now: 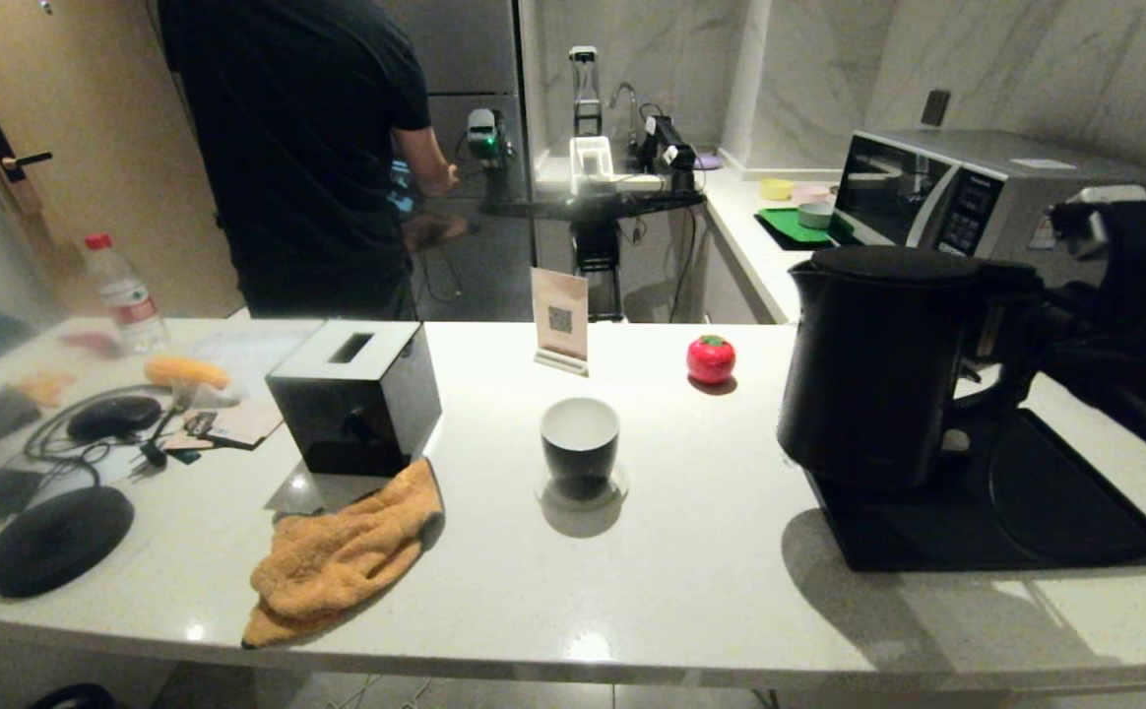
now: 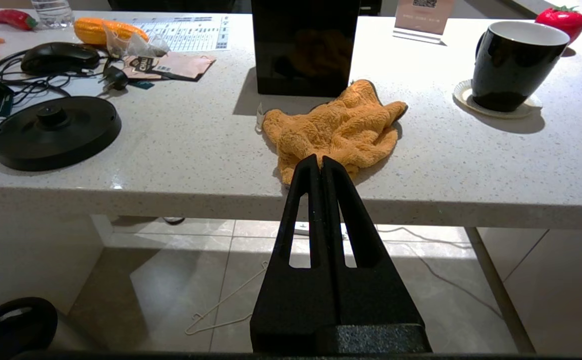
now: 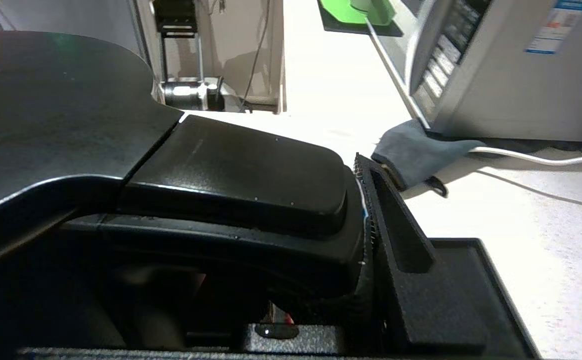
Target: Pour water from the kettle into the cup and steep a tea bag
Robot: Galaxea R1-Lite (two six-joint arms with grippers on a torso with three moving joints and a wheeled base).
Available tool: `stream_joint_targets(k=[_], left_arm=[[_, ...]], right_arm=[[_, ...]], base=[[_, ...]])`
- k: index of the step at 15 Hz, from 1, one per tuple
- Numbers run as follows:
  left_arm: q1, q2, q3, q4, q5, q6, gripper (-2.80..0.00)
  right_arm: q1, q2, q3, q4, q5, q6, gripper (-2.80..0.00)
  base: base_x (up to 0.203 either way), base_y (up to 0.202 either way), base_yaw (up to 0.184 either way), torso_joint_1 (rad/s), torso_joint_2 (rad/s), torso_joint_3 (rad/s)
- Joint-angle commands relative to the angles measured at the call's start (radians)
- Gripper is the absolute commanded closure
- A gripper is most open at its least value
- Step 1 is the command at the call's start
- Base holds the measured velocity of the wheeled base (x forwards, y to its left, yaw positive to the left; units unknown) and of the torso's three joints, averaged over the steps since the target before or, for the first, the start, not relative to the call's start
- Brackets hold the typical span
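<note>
The black kettle [image 1: 878, 364] is upright over the left end of a black tray [image 1: 1075, 532], and seems raised a little. My right gripper [image 1: 1011, 320] is shut on the kettle's handle [image 3: 241, 165]. One finger [image 3: 396, 225] presses the handle's side; the other is hidden. The cup [image 1: 580, 440], black outside and white inside, stands on a coaster mid-counter, left of the kettle. No water shows in it. The tea bag is out of view. My left gripper [image 2: 320, 161] is shut on nothing, low before the counter's front edge, and is absent from the head view.
A black tissue box [image 1: 356, 394] and an orange cloth [image 1: 347, 556] lie left of the cup. Behind it are a card stand [image 1: 560, 320] and a red tomato-shaped thing [image 1: 710, 357]. A round black base [image 1: 56, 540] and cables sit far left, a microwave [image 1: 967, 192] back right.
</note>
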Motion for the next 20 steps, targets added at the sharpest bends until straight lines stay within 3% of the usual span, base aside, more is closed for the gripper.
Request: stream_joint_targets(k=[1, 3, 5, 8, 20], left_arm=[[0.0, 0.0, 0.0, 0.0, 0.0, -0.001, 0.0], [0.0, 0.0, 0.0, 0.0, 0.0, 0.0, 0.0], [0.0, 0.0, 0.0, 0.0, 0.0, 0.0, 0.0], [0.0, 0.0, 0.0, 0.0, 0.0, 0.0, 0.0], [0.0, 0.0, 0.0, 0.0, 0.0, 0.0, 0.0]], right_arm=[[0.034, 0.016, -0.002, -0.006, -0.023, -0.029, 0.0], [0.072, 0.029, -0.007, -0.01, -0.038, -0.047, 0.0], [0.121, 0.058, -0.02, -0.014, -0.102, -0.059, 0.0], [0.168, 0.107, -0.066, -0.013, -0.117, -0.086, 0.0], [0.205, 0.221, -0.218, -0.011, -0.118, -0.178, 0.0]], base=[[0.0, 0.0, 0.0, 0.0, 0.0, 0.0], [0.0, 0.0, 0.0, 0.0, 0.0, 0.0], [0.0, 0.0, 0.0, 0.0, 0.0, 0.0], [0.0, 0.0, 0.0, 0.0, 0.0, 0.0], [0.0, 0.0, 0.0, 0.0, 0.0, 0.0]])
